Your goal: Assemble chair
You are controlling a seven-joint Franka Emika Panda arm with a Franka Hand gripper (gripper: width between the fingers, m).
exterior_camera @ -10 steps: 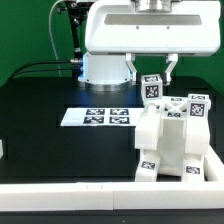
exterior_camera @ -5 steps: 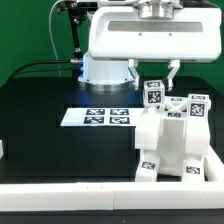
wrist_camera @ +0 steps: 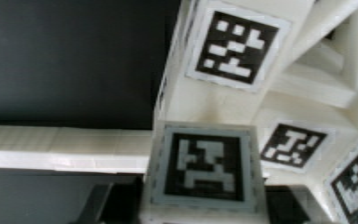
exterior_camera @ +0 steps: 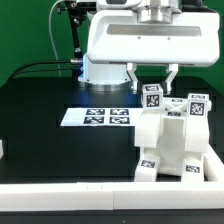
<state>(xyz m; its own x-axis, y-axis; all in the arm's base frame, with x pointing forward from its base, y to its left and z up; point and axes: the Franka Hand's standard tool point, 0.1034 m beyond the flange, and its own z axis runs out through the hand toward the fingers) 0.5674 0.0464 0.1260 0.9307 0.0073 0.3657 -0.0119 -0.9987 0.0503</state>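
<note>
The partly built chair (exterior_camera: 172, 140) is a white blocky structure with square tags, standing at the exterior view's right on the black table. My gripper (exterior_camera: 151, 84) hangs right above it and is shut on a white tagged chair bar (exterior_camera: 152, 97), held upright over the structure's top. In the wrist view the bar (wrist_camera: 208, 165) sits between the two dark fingers (wrist_camera: 119, 205), with the gripper (wrist_camera: 208, 207) closed on its sides. Beyond it another tagged chair piece (wrist_camera: 238, 50) and the structure's white panels show. The bar's lower end shows at the top of the structure's left post.
The marker board (exterior_camera: 100, 117) lies flat on the black table left of the chair. The arm's white base (exterior_camera: 100, 66) stands behind it. A white rim (exterior_camera: 60, 196) runs along the table's front edge. A green wall is behind.
My gripper has come down with the tagged bar, bringing it closer to the top of the chair structure. The structure and marker board have not moved.
</note>
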